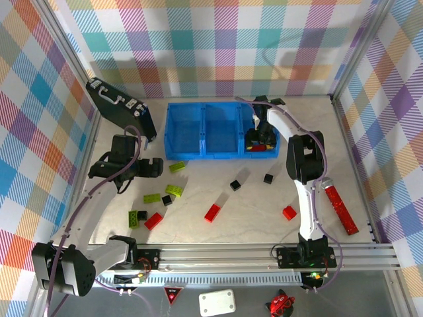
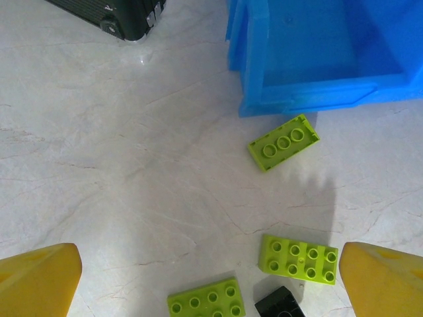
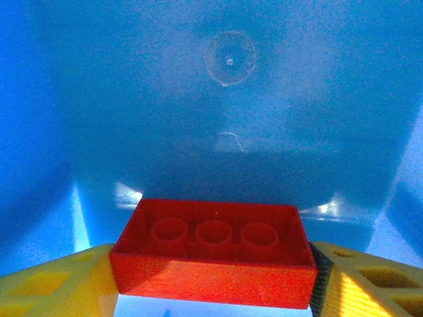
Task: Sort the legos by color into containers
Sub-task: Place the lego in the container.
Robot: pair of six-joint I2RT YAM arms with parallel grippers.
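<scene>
The blue tray point(image 1: 201, 153) with three compartments lies at the back of the table. My right gripper point(image 1: 259, 139) hangs over its right compartment, shut on a red lego point(image 3: 215, 254) held hollow side up between the yellow fingers point(image 3: 370, 284) above the blue floor point(image 3: 228, 99). My left gripper point(image 1: 153, 167) is open over the table left of the tray. Below it in the left wrist view lie three lime green legos point(image 2: 283, 141) point(image 2: 299, 259) point(image 2: 206, 302) and a black one point(image 2: 280, 305). Loose on the table are red point(image 1: 213, 212) point(image 1: 289, 212) point(image 1: 153, 220), black point(image 1: 235, 185) point(image 1: 268, 178) and green point(image 1: 134, 218) legos.
A black case point(image 1: 122, 105) leans at the back left, close to the tray's left end. A long red glittery stick point(image 1: 341, 209) lies at the right beside the right arm. The tray's near corner point(image 2: 310, 99) sits just ahead of the left gripper point(image 2: 210, 271).
</scene>
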